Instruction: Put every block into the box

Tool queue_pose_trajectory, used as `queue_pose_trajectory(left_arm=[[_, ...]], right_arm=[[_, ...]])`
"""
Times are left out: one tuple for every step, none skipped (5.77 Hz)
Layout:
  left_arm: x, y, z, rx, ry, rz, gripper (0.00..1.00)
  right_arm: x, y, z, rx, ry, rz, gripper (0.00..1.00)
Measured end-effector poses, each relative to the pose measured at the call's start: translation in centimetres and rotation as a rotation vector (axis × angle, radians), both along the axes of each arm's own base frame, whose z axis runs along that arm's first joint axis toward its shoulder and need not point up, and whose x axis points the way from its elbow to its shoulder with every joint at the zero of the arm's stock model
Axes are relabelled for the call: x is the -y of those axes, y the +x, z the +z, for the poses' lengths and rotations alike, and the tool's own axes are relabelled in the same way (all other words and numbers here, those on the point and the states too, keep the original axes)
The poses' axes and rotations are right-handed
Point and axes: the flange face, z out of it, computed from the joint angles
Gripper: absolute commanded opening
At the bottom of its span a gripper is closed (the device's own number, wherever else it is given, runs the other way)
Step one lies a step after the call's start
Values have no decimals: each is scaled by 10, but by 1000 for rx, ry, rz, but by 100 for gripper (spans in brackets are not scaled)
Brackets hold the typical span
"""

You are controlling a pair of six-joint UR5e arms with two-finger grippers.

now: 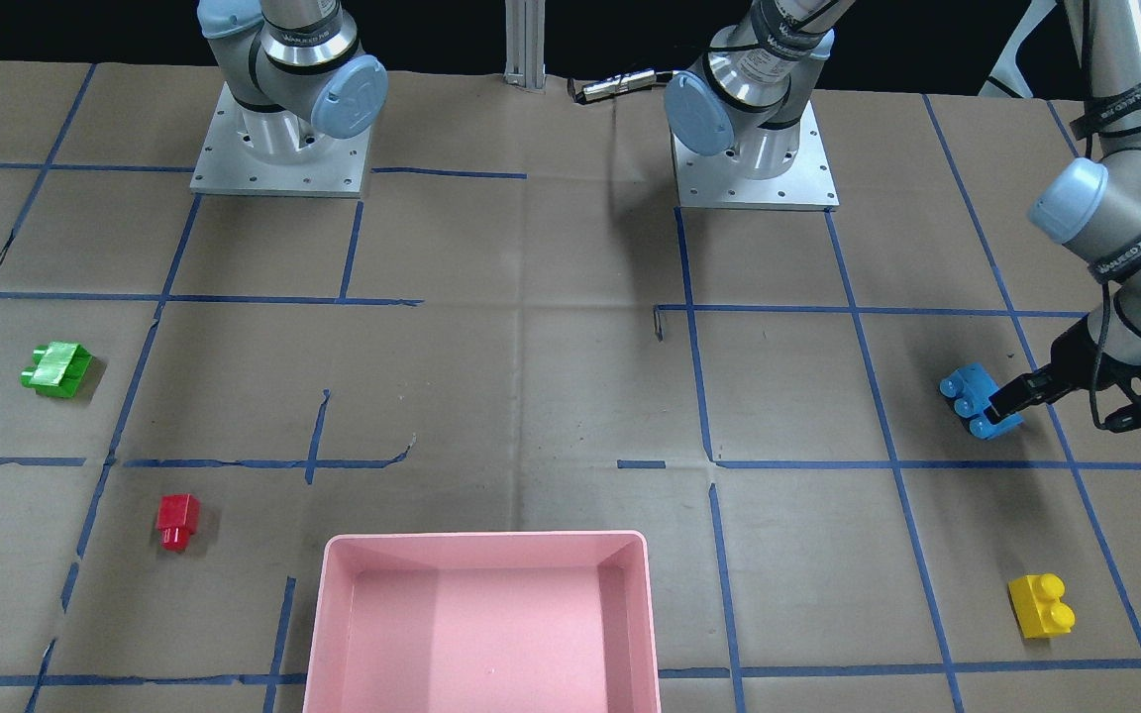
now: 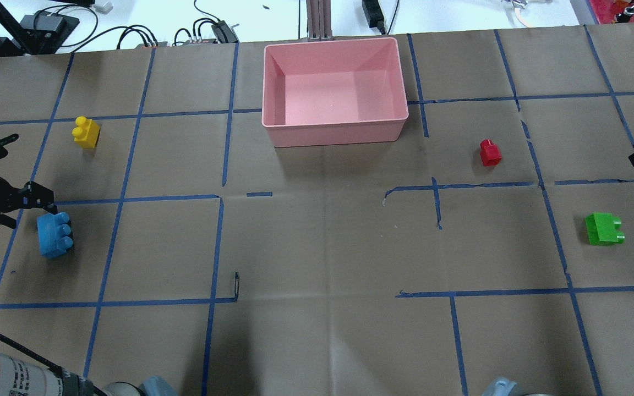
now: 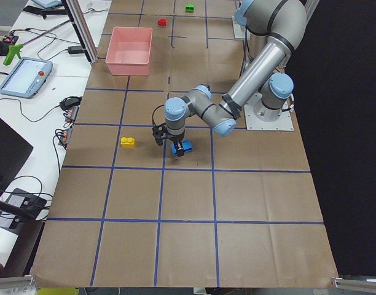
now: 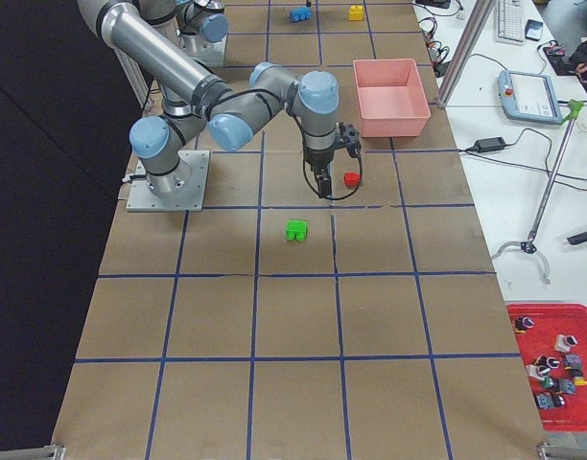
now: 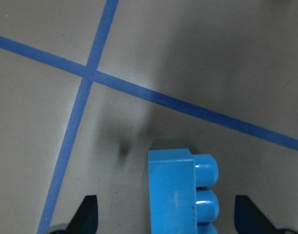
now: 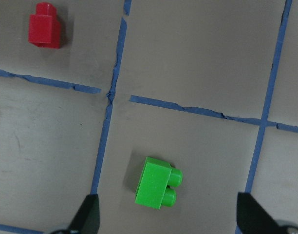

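Blue brick point(image 5: 180, 195) lay between left gripper's point(image 5: 168, 214) spread fingers, studs facing one; squeeze might twist it. Right gripper point(image 6: 166, 214) gaped, empty.

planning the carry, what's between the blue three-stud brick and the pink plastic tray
Only bare brown paper with blue tape lines, in the overhead view; the yellow plastic brick sits aside.
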Motion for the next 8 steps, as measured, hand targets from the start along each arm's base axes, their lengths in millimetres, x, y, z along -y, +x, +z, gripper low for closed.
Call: queue_pose_trajectory(left_arm=[[8,-6,-10,8,-12,-4,98],[13,-14,-11,17,-24,-11,98],[14,-16,-10,22,-28,-17,98],[12,-13,-9,25,-26,-16,98],[6,-10,-11,21,-19,-10,98],[-1,-12,-17,12,-7,-5,98],[-5,-14,-20,5,0,-3,97],[-7,-15,-21,3,2,-3,84]], right_arm=[[-14,-1,-34,-10,-10,-6,100],[-26,-3,-61,-18,-18,-14,100],[-34,-5,-84,-13,-11,-20,99],[-37,-9,-105,9,14,-23,99],[-37,-15,-123,25,32,-30,99],[-35,-21,-134,23,30,-30,99],[-34,-23,-143,16,20,-27,96],[-33,-24,-149,-1,1,-33,96]])
